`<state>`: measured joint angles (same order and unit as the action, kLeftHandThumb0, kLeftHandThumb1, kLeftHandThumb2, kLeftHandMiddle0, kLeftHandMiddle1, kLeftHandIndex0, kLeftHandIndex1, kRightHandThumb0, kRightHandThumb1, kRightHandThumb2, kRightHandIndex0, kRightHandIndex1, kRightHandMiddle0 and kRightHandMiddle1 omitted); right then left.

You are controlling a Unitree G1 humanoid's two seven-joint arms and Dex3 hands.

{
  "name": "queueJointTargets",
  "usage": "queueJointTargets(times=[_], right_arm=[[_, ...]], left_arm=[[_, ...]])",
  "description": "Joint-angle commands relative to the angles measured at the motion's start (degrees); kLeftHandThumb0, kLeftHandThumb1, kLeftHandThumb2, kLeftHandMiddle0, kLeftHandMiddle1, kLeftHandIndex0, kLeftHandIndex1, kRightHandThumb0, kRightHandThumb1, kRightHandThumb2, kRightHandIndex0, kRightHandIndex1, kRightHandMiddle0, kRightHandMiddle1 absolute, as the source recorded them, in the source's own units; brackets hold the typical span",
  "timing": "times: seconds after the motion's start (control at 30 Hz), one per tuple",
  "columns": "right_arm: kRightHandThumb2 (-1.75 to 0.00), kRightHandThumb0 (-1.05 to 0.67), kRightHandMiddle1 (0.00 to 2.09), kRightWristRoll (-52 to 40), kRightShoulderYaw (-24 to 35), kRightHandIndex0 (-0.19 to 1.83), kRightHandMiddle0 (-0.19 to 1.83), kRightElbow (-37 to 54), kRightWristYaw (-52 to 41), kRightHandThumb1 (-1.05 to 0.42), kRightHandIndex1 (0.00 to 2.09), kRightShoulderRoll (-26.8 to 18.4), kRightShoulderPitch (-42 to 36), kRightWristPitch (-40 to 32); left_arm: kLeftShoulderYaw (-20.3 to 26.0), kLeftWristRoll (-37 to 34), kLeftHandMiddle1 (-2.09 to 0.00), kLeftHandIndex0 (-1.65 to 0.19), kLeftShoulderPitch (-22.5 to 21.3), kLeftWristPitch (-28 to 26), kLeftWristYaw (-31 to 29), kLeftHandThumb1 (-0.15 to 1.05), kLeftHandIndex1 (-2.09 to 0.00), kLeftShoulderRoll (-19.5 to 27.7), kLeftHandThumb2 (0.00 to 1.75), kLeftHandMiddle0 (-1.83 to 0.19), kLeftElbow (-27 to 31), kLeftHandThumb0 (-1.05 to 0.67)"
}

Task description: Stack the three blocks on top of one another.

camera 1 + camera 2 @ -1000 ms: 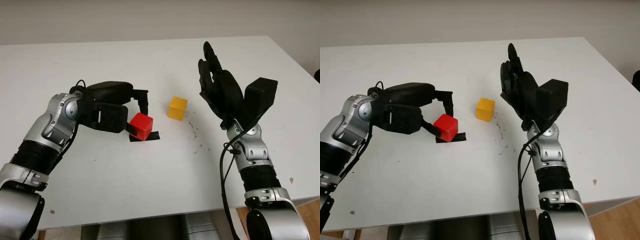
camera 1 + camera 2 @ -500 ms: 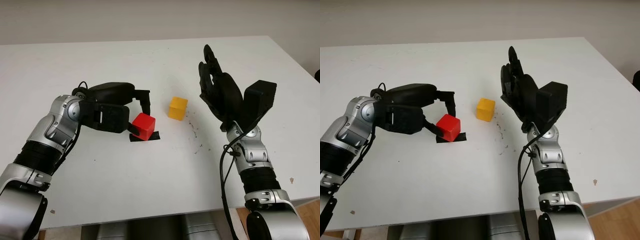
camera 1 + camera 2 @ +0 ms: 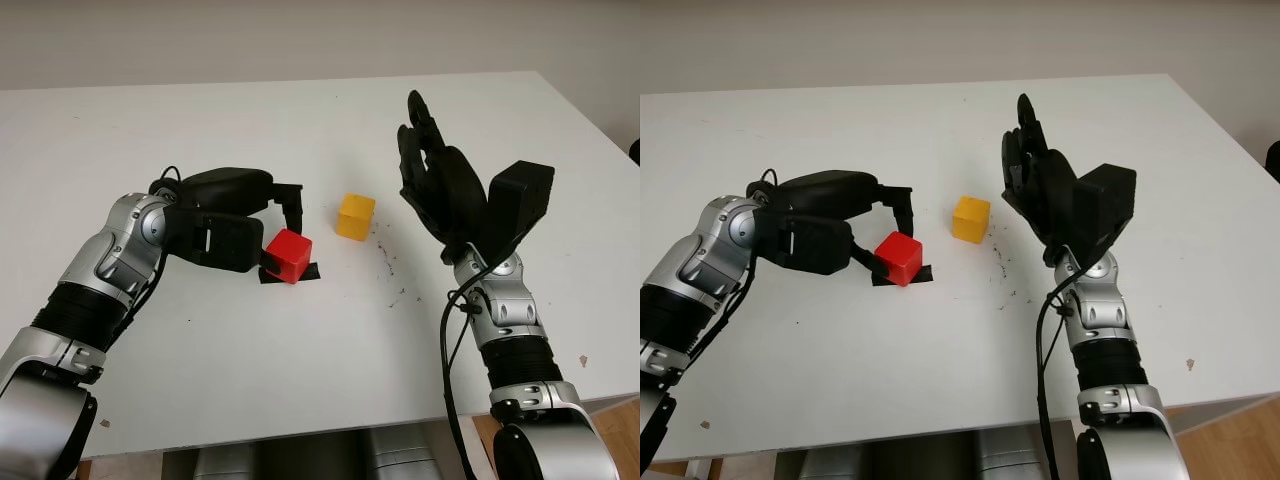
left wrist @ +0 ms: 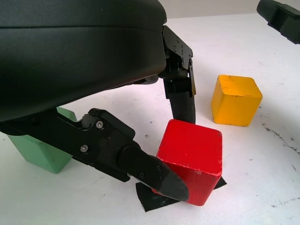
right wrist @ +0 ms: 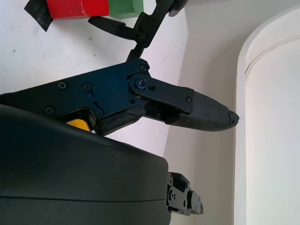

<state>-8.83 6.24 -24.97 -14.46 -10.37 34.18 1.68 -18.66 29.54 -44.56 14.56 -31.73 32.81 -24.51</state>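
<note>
Left wrist view: red block (image 4: pixel 191 157) pinched between fingers (image 4: pixel 154 171) of left hand (image 3: pixel 235 215), tilted, lower edge on black tape patch (image 4: pixel 150 199) on white surface (image 3: pixel 300 360). Green block (image 4: pixel 40 147) just behind the hand's shell, beside the red one. Yellow block (image 3: pixel 354 216) near, apart, standing alone on the surface. Right hand (image 3: pixel 440 185) open, raised upright above the surface, right of yellow block.
</note>
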Motion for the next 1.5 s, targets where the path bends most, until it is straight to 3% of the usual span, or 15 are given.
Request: queueJointTargets(times=[0.0,0.4,0.6,0.87,0.93,1.0,1.17,1.33,1.47], right_arm=[[-0.72,-0.73,0.0,-0.05,-0.14,-0.19,-0.19,1.15,-0.04,-1.05,0.0,0.26,0.0,-0.32],[-0.73,-0.73,0.0,0.09,-0.19,-0.19,-0.19,1.19,-0.21,-1.05,0.0,0.16,-0.18,-0.05],[-0.72,-0.73,0.0,0.19,-0.2,-0.19,-0.19,1.21,0.01,-1.05,0.0,0.28,-0.17,0.16],[-0.72,-0.72,0.0,0.06,-0.09,-0.19,-0.19,1.23,0.34,-1.05,0.0,0.4,-0.13,-0.1],[-0.72,-0.72,0.0,-0.05,-0.02,-0.19,-0.19,1.15,0.29,-1.05,0.0,0.41,-0.13,-0.02],[-0.71,-0.73,0.0,-0.02,-0.02,-0.19,-0.19,1.01,0.16,-1.05,0.0,0.35,-0.17,0.33],[-0.72,-0.73,0.0,0.05,-0.13,-0.19,-0.19,0.96,-0.33,-1.05,0.0,0.15,-0.32,0.54],[-0.72,-0.73,0.0,0.08,-0.2,-0.19,-0.19,1.43,-0.13,-1.05,0.0,0.36,-0.4,-0.34],[-0.72,-0.72,0.0,0.23,-0.17,-0.19,-0.19,1.32,0.06,-1.05,0.0,0.32,-0.48,-0.04]], left_arm=[[-0.15,-0.17,-0.06,-0.39,0.25,0.46,0.51,0.96,-1.53,-0.26,0.05,-0.22,0.05,-0.48],[-0.86,1.02,-0.05,-0.42,0.65,0.74,1.27,0.95,-1.44,-0.21,0.05,-0.22,-0.04,-0.51],[-1.19,2.06,-0.05,-0.41,0.79,0.22,0.78,0.92,-0.85,0.26,0.05,-0.15,0.73,-0.57],[-1.56,2.84,-0.05,-0.43,0.73,0.81,0.29,0.93,-0.31,0.62,0.05,-0.07,0.44,-0.58],[-1.7,2.76,-0.04,-0.38,0.56,0.94,-0.36,0.94,-0.21,0.82,0.06,-0.03,0.38,-0.59],[-1.66,2.4,-0.02,-0.21,0.34,1.11,-1.37,0.95,-0.08,1.08,0.06,0.06,0.6,-0.68],[0.46,-2.31,0.0,0.13,-0.24,-0.82,-6.67,0.99,-0.01,1.69,0.07,0.19,2.93,-0.9],[3.67,-7.65,0.0,0.19,0.57,-4.02,-11.26,1.02,0.0,3.95,0.07,0.19,8.3,-1.02],[10.25,-16.56,0.0,0.19,3.9,-9.21,-15.92,1.02,0.0,7.5,0.06,0.19,17.16,-1.05]])
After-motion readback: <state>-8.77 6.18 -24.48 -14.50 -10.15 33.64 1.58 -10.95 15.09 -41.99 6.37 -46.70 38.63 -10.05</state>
